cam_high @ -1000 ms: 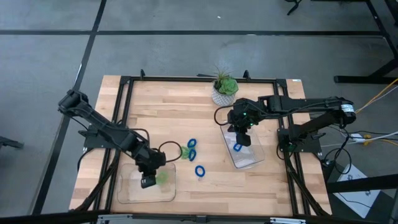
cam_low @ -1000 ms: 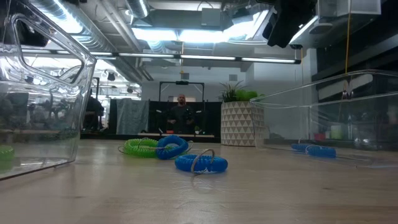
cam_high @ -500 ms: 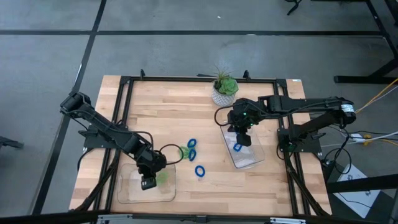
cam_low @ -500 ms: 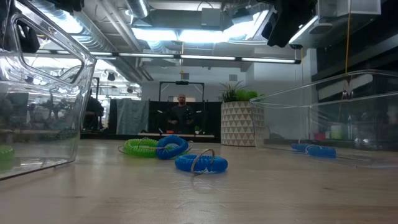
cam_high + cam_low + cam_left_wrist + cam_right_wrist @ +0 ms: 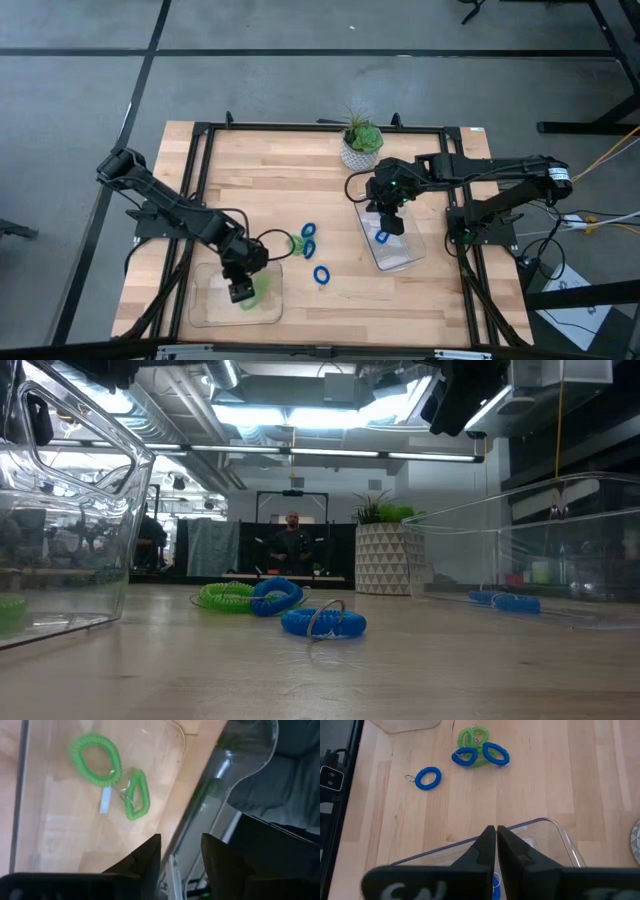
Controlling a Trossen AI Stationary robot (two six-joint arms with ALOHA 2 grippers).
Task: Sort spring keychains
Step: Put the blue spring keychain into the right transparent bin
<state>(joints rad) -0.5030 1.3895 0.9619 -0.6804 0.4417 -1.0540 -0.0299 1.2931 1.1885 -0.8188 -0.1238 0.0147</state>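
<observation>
Two light green spring keychains lie on the floor of the left clear tray. My left gripper hangs over them, open, with nothing between its fingers. My right gripper is shut above the right clear tray, where a blue keychain lies. On the bare table between the trays rest some green keychains and three blue ones. The low view shows them as green coils and blue coils.
A potted plant in a white patterned pot stands at the table's far side, just behind the right tray. A black frame runs around the tabletop. A person stands far off in the room behind.
The green keychain beside my left gripper has shifted a little inside the left tray, toward the table's near edge. My right gripper has kept still.
</observation>
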